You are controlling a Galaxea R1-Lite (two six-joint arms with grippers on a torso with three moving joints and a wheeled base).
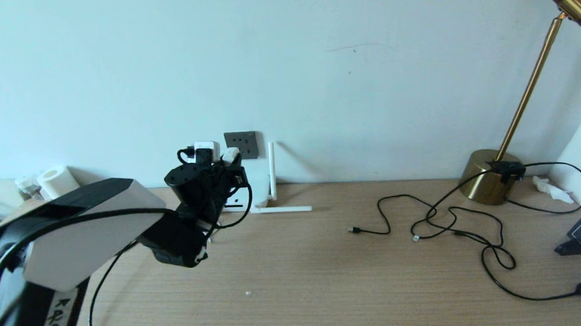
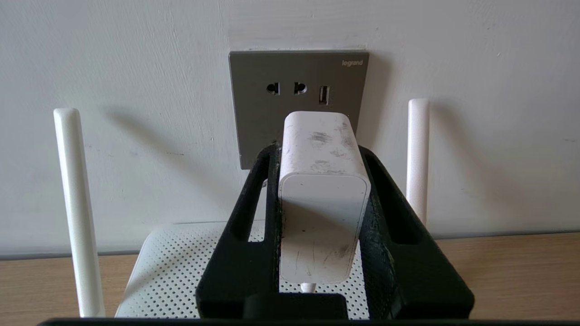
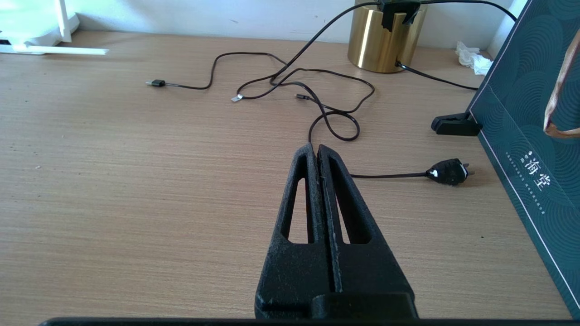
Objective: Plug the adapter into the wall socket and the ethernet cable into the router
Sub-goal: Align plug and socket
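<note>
The left gripper (image 2: 322, 181) is pinched on the adapter (image 2: 324, 199), whose white body is clamped between the two black fingers (image 2: 389, 213). The adapter is held up at the wall socket (image 2: 253, 108), its front end covering the lower part of the grey plate; whether the pins are seated cannot be told. Directly below lies the router (image 2: 167, 258), flat on the wooden desk (image 1: 328, 281) against the wall, with upright antennas (image 2: 77, 203) on either side of the socket. The ethernet cable (image 1: 93, 306) is seen running along the desk near the front edge. The right gripper (image 3: 315, 149) is pressed together on nothing, held above the desk near a black plug (image 3: 446, 172).
</note>
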